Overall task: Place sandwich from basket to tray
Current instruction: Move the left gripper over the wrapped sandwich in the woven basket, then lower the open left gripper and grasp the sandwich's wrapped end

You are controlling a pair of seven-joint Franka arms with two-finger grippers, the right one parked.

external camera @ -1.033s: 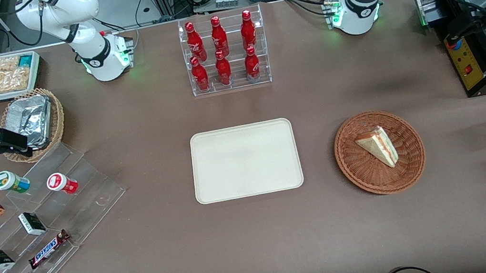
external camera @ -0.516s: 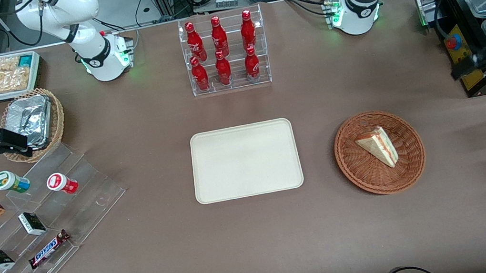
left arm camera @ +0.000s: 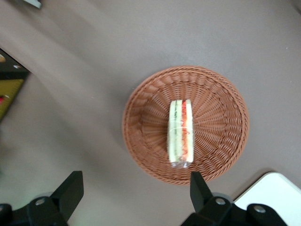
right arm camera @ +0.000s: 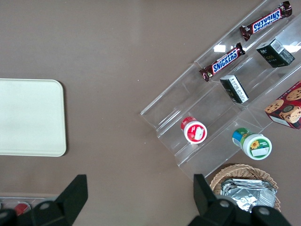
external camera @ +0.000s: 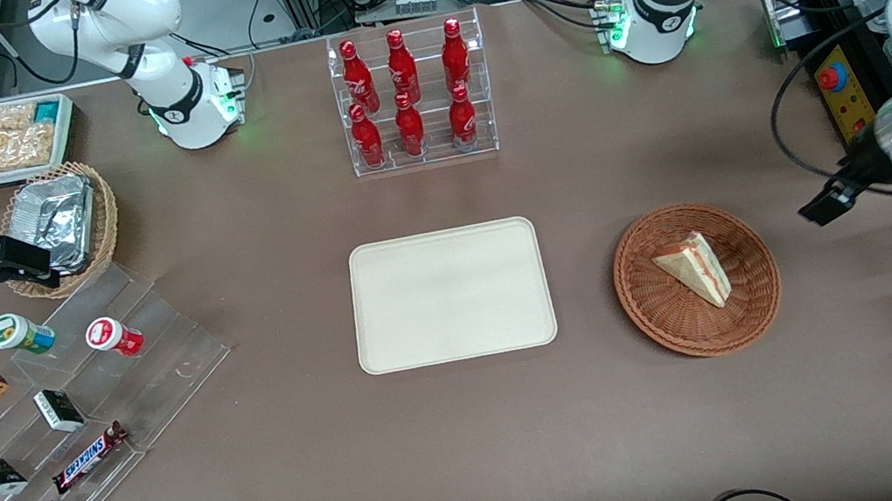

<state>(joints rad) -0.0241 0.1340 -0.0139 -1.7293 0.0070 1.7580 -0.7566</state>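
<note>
Gripper (left arm camera: 134, 200) is hanging open and empty above the worktop near the basket (external camera: 763, 300), sandwich (external camera: 695, 270) lying inside, tray (external camera: 450, 295) awaiting it.

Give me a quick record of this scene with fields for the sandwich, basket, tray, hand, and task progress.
sandwich: lying in the basket, untouched
basket: on the table beside the tray, toward the working arm's end
tray: nothing on it
hand: open, holding nothing, up above the table near the basket
other items: bottles in a clear rack, farther from the front camera than the tray
progress: pick not yet done
</note>
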